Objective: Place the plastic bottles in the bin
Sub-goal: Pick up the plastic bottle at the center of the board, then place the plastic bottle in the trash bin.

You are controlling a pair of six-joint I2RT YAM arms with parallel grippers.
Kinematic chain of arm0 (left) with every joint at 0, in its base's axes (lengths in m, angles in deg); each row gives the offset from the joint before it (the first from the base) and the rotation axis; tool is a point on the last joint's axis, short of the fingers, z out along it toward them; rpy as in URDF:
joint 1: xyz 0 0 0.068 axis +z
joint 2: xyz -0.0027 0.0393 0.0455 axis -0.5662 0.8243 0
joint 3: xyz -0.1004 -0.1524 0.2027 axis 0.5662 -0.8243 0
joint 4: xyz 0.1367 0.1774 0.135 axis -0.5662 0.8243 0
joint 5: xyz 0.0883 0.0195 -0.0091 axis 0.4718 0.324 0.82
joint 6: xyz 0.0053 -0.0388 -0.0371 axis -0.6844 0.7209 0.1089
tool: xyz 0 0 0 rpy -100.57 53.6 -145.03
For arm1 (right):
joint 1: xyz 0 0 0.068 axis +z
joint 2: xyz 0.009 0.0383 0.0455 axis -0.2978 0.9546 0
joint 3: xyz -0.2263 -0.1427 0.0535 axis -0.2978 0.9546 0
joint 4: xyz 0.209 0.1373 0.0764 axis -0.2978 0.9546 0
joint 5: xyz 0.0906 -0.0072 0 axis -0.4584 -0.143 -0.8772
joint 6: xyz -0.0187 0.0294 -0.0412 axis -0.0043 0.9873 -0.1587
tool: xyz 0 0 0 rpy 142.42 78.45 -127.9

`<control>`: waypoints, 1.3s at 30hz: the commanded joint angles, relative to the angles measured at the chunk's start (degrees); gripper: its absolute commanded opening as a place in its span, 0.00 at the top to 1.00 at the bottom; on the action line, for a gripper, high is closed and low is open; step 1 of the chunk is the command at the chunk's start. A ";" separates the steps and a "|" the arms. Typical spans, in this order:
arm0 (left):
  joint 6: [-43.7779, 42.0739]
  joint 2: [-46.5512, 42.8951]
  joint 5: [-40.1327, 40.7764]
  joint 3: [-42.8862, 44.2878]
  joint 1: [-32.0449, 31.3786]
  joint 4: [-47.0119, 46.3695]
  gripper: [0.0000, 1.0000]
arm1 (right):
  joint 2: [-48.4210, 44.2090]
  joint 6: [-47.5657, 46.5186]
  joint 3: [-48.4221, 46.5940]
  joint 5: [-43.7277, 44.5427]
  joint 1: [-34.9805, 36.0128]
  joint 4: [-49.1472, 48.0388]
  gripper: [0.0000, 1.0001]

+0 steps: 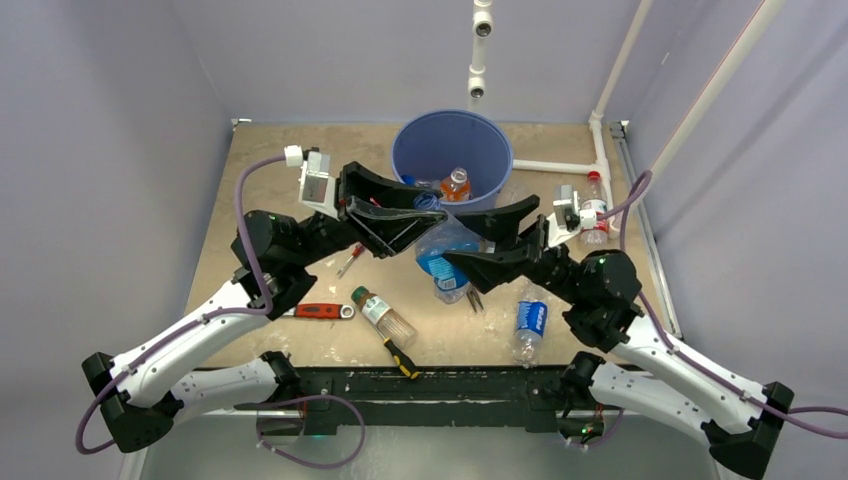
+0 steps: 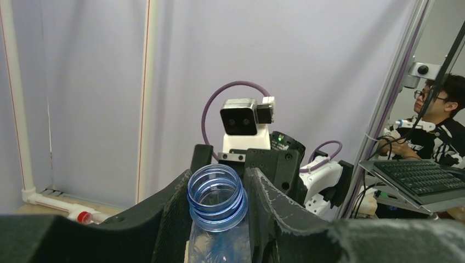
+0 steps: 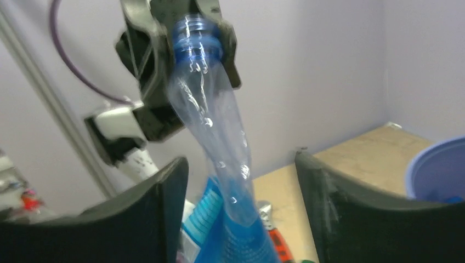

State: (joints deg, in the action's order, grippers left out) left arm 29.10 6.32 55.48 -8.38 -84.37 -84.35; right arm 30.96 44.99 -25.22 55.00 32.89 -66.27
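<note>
Pinching the blue threaded neck of the clear bottle (image 3: 211,109) between the jaws of the left gripper (image 2: 219,179); spread apart either side of its body at the right gripper (image 3: 241,160). Held above mid-table, just near of the bin (image 1: 398,150), an orange bottle (image 1: 456,184) inside.

the bin (image 1: 425,155) is blue, the bottle (image 1: 440,260) clear with a blue label and neck.

On the beige table (image 1: 262,190) lie a red-handled tool (image 1: 322,311), a small red screwdriver (image 1: 349,261) and a screwdriver with a yellow and black handle (image 1: 402,354). White pipes (image 1: 556,167) lie at the far right corner. Outside, 1 person with glasses (image 2: 438,118) sits behind a black keyboard (image 2: 419,176).
</note>
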 commanded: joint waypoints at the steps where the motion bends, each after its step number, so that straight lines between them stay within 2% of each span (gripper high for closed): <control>1: -3.00 -1.29 1.39 1.68 -0.10 1.58 1.00 | -1.58 0.56 -5.47 2.90 0.10 6.32 0.03; 4: -7.20 -2.23 5.81 1.89 -0.07 3.79 1.00 | -4.05 0.25 -7.62 6.19 0.14 10.44 0.01; 8: -15.68 -2.51 16.03 4.24 -0.03 9.11 1.00 | -8.67 -1.66 -10.68 14.55 0.15 18.54 0.01; 11: -21.14 -1.12 24.79 7.31 -0.03 9.91 1.00 | -13.88 -2.95 -9.18 21.85 0.15 21.68 0.01; 14: -26.57 2.26 33.71 10.84 -0.03 7.22 1.00 | -17.11 -2.09 -6.02 26.97 0.15 23.18 0.01; 18: -37.27 11.31 42.09 18.43 -0.06 6.12 1.00 | -17.80 0.28 -3.29 28.72 0.15 25.96 0.01; 22: -44.94 18.78 40.63 23.09 0.05 4.68 1.00 | -16.81 1.55 -1.74 28.60 0.15 27.41 0.01; 27: -49.54 25.89 41.62 24.70 1.14 2.62 1.00 | -15.57 1.94 -1.87 29.17 0.15 30.46 0.01; 31: -49.69 29.77 42.56 25.14 3.54 3.83 1.00 | -16.58 2.25 -1.98 29.50 0.15 32.58 0.02; 35: -45.10 32.63 41.21 24.99 7.36 5.43 1.00 | -18.83 2.85 -1.24 30.31 0.14 33.62 0.02; 39: -44.25 34.54 40.39 23.96 8.03 6.39 1.00 | -20.05 3.38 -0.69 30.98 0.15 34.86 0.02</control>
State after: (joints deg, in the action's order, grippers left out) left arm -16.95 40.39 96.27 13.81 -77.00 -77.25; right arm 12.07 47.42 -26.27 84.20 32.91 -32.81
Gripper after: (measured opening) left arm 0.367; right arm 0.984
